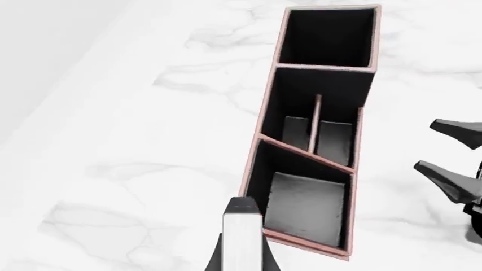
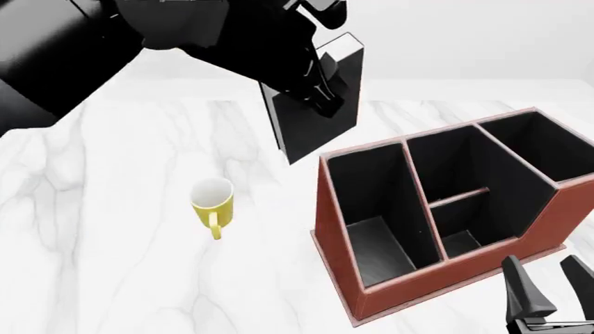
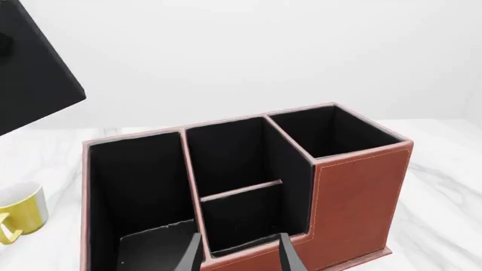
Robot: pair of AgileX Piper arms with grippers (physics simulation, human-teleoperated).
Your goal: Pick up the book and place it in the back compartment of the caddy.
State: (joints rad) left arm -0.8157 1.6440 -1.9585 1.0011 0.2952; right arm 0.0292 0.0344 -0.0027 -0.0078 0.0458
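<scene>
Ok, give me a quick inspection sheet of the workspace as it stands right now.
Surface: white marble table, nothing spilled.
Job's things: book held in the air to the left of the caddy, not yet inside; back compartment holds nothing.
Clutter: yellow mug upright, left of the caddy, apart from it.
Grippers: left pincer shut on the book; right pincer open, low at the caddy's near side, holding nothing.
Cables: nothing seen.
Surroundings: plain pale backdrop.

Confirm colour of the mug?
Yellow mug, white inside; clearest in the front view.
</scene>
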